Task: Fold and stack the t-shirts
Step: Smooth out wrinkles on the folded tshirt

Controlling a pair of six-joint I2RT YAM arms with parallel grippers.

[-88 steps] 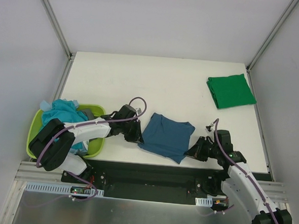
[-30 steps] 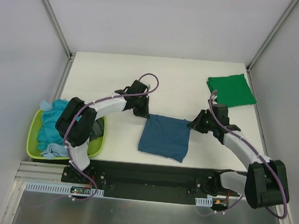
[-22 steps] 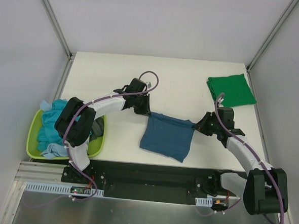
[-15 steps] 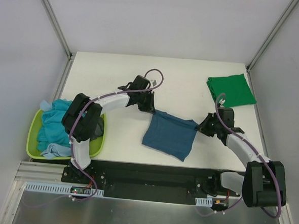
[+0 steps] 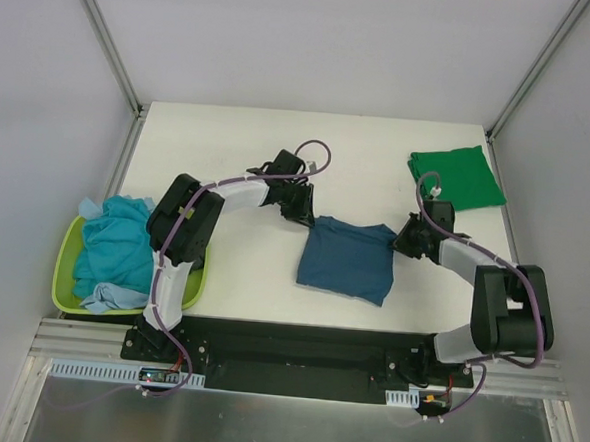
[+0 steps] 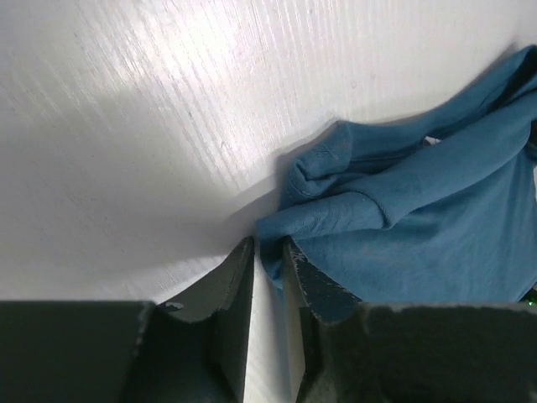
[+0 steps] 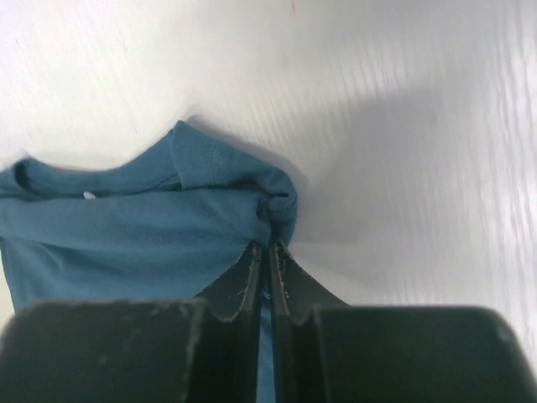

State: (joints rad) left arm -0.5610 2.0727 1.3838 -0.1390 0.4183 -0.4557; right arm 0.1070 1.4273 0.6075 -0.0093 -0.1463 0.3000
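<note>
A dark teal-blue t-shirt (image 5: 345, 262) lies folded on the white table, near the front middle. My left gripper (image 5: 306, 212) is shut on its far left corner, and the cloth edge sits between the fingertips in the left wrist view (image 6: 268, 245). My right gripper (image 5: 407, 238) is shut on its far right corner, with the jaws pinched tight on a fold in the right wrist view (image 7: 268, 245). The shirt fills the right of the left wrist view (image 6: 419, 218) and the left of the right wrist view (image 7: 126, 235). A bright green t-shirt (image 5: 456, 178) lies folded at the far right.
A lime-green basket (image 5: 196, 280) stands at the table's left front edge, holding light turquoise shirts (image 5: 113, 250). Metal frame posts rise at the table's back corners. The dark base rail runs along the near edge.
Both grippers have carried the teal-blue shirt's far corners away from me and then to the right. The shirt has been dragged to the right and lies squarer.
</note>
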